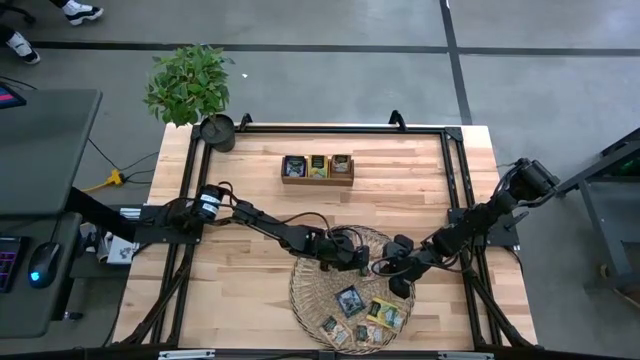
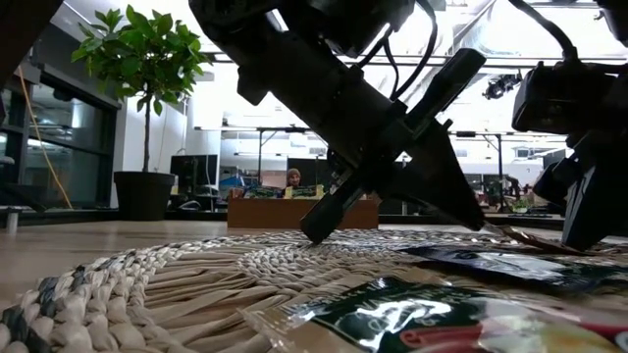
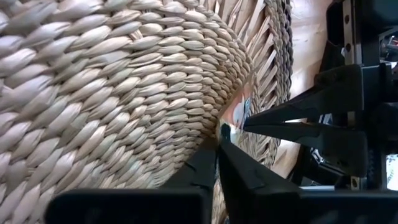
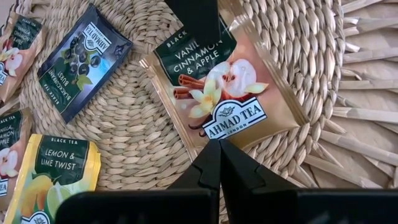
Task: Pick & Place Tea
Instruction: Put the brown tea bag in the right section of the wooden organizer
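Vanilla, cinnamon and apple sachet noted held up off the round woven tray between the two grippers, label up; blackcurrant sachet and lemon sachet on the weave below, further sachets toward the tray's near edge. Left gripper found low over the tray, fingers pressed together, tip down at the far edge of the vanilla sachet; could not tell whether the wrapper edge was actually pinched between them. Right gripper holding the sachet's near edge, jaws closed on it. Step judged as the handover of one picked sachet from right gripper to left, left grasp attempted but unconfirmed. Next move judged to call for a release by the right gripper, then a carry to the wooden box on the far side of the table, well apart from the tray, already partly filled with sachets. Sachets thin, square, glossy foil-paper, likely slippery and hard to get under. Tray coarse, braided, ridged straw, raised toward the centre. Box plain wood, rectangular, compartmented. Table pale planked timber.
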### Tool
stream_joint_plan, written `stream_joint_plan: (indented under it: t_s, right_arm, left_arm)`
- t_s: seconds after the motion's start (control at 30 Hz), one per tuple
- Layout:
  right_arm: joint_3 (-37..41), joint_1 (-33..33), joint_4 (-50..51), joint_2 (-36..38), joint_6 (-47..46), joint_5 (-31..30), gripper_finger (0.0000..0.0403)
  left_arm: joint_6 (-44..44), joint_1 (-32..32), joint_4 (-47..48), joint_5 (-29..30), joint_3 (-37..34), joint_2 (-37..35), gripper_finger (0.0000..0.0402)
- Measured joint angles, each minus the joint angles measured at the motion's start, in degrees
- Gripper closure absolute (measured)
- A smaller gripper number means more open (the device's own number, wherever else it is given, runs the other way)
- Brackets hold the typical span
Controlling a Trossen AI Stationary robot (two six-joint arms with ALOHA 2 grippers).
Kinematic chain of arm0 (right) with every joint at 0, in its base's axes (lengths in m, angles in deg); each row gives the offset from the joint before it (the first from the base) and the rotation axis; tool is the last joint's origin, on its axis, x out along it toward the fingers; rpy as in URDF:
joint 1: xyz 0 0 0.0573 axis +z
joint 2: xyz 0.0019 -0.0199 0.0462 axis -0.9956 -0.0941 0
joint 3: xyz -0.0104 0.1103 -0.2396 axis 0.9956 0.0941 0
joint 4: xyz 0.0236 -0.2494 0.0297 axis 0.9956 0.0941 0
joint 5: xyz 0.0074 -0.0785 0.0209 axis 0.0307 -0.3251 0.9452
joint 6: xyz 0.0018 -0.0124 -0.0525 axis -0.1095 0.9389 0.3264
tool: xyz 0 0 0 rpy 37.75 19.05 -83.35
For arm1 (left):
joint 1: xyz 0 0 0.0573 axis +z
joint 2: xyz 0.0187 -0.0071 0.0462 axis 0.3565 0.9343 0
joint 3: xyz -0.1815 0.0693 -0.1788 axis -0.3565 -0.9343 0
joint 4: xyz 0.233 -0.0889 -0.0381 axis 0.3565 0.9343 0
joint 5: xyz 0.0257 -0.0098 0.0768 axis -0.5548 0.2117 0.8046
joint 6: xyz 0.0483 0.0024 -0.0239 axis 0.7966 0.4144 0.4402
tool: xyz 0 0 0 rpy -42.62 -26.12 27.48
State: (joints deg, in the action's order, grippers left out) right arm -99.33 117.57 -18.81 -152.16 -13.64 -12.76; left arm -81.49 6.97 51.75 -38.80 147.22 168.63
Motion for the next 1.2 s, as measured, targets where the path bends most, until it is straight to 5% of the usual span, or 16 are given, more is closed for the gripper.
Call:
stream_joint_plan:
  t_s: [0.53,0.87,1.2]
  right_arm:
    - [-0.1,0.0,0.4,2.1,0.0,1.4,0.0403]
    - [0.0,-1.9,4.1,12.5,3.4,1.0,0.0403]
    - [-0.1,-3.1,13.4,27.6,5.0,-1.8,0.0403]
  left_arm:
    - [0.4,0.0,0.0,-0.3,0.0,0.0,0.0401]
    - [1.5,0.0,0.0,-0.4,0.0,0.0,0.0401]
    - [14.5,3.8,0.6,-3.1,0.0,-5.7,0.0401]
